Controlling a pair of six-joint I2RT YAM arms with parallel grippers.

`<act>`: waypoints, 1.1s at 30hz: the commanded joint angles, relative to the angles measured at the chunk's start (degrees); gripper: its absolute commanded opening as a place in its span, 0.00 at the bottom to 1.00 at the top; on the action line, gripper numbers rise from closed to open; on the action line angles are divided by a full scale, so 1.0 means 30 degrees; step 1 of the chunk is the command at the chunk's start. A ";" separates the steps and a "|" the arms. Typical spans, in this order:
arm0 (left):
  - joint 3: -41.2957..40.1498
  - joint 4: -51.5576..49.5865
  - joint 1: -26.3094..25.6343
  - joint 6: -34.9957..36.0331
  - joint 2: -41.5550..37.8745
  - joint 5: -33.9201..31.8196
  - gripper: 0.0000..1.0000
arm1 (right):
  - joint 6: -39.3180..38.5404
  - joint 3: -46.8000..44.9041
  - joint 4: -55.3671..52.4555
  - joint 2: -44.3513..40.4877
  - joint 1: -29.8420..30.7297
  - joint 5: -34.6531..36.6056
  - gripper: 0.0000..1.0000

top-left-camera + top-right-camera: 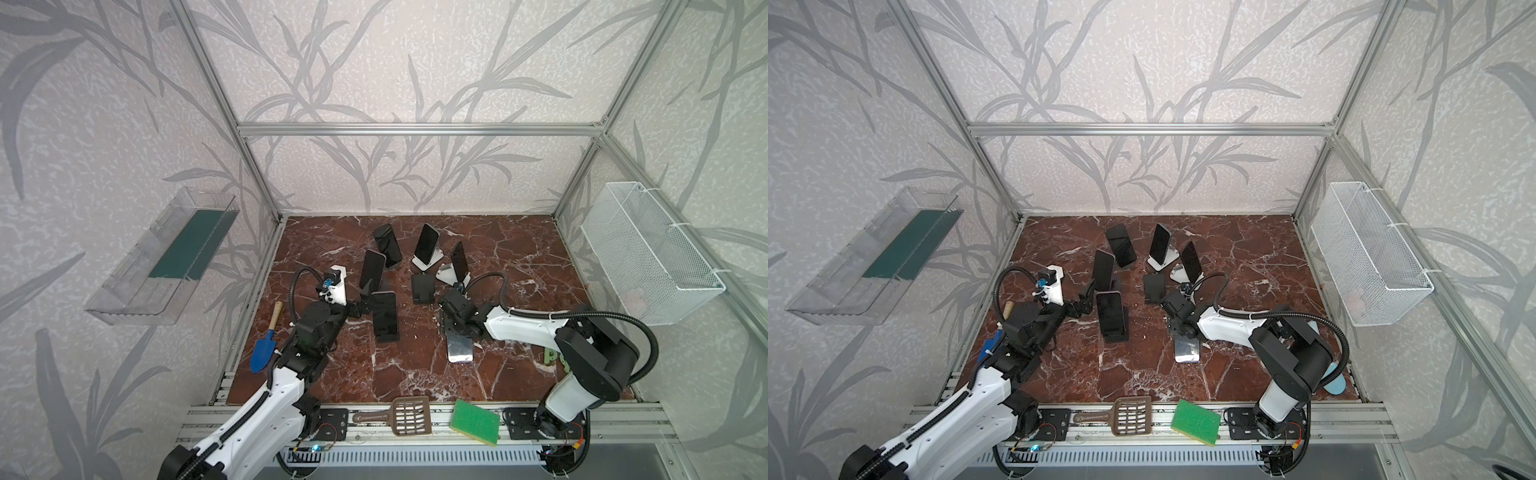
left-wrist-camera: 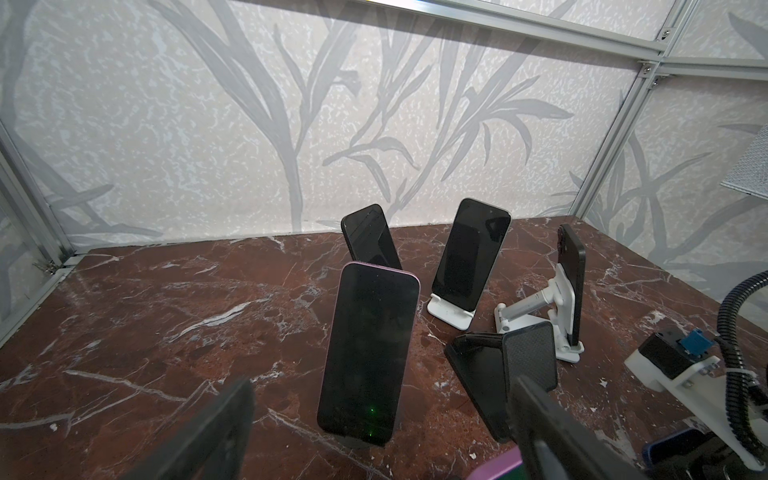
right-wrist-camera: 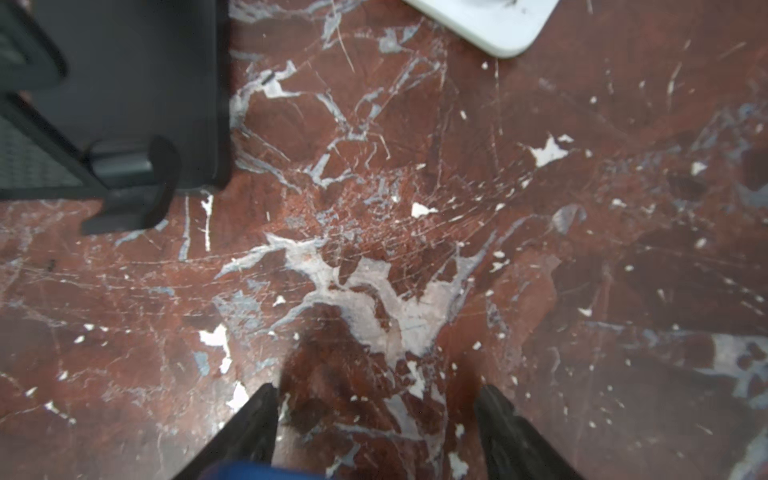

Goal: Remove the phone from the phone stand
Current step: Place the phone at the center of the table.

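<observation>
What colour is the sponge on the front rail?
The sponge is green on top with a yellow underlayer, best seen in a top view.

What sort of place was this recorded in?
Probably a lab robot test cell, not a home. An aluminium frame with wallpapered panels boxes in a marble-look tabletop. The left arm and right arm are mounted on a front rail. Several phones sit staged on stands.

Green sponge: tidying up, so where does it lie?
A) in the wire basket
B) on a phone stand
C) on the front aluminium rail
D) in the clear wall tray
C: the green sponge rests on the front rail, beside the brown scoop.
</observation>
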 commanded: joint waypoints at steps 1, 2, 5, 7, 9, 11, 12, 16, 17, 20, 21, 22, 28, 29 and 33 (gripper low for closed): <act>-0.0190 0.0759 -0.0082 -0.0117 0.0066 -0.0008 0.96 | -0.0391 0.0102 -0.0829 0.0826 0.0009 -0.0056 0.59; -0.0195 0.0748 -0.0082 -0.0087 0.0038 0.0006 0.96 | -0.0427 0.0278 -0.1015 0.0943 -0.0005 -0.0034 0.59; -0.0198 0.0723 -0.0082 -0.0061 -0.0041 -0.0023 0.96 | -0.0335 0.0723 -0.1807 0.1115 -0.0005 0.0100 0.61; -0.0209 0.0700 -0.0081 -0.0031 -0.0097 -0.0080 0.96 | -0.0291 0.0882 -0.2105 0.1115 -0.0005 0.0142 0.63; -0.0267 0.0723 -0.0082 0.0000 -0.0157 -0.0140 0.96 | -0.0268 0.0950 -0.2254 0.1115 -0.0005 0.0205 0.63; -0.0289 0.0737 -0.0082 0.0101 -0.0177 -0.0213 0.96 | -0.0225 0.1059 -0.2399 0.1115 -0.0005 0.0238 0.64; -0.0279 0.0723 -0.0075 0.0086 -0.0168 -0.0226 0.96 | -0.0255 0.1117 -0.2469 0.1654 -0.0005 0.0197 0.64; -0.0308 0.0660 -0.0082 0.0062 -0.0279 -0.0239 0.96 | -0.0314 0.1491 -0.2872 0.1988 -0.0005 0.0166 0.66; -0.0321 0.0584 -0.0080 0.0057 -0.0344 -0.0254 0.96 | -0.0342 0.1521 -0.2935 0.2037 -0.0006 0.0144 0.67; -0.0368 0.0460 -0.0082 0.0101 -0.0518 -0.0396 0.96 | -0.0430 0.1594 -0.2987 0.2138 -0.0005 0.0040 0.68; -0.0397 0.0463 -0.0060 0.0131 -0.0546 -0.0432 0.96 | -0.0449 0.1572 -0.2985 0.2136 -0.0005 0.0010 0.68; -0.0439 0.0459 -0.0082 0.0116 -0.0576 -0.0433 0.96 | -0.0455 0.1565 -0.3016 0.2119 -0.0005 0.0029 0.69; -0.0455 0.0456 -0.0082 0.0091 -0.0607 -0.0462 0.96 | -0.0673 0.1682 -0.3535 0.2116 -0.0005 0.0081 0.71; -0.0473 0.0434 -0.0082 0.0106 -0.0629 -0.0463 0.96 | -0.0732 0.1657 -0.3598 0.2105 -0.0005 0.0071 0.72; -0.0505 0.0459 -0.0082 0.0090 -0.0665 -0.0462 0.96 | -0.0817 0.1624 -0.3576 0.2112 -0.0005 0.0068 0.74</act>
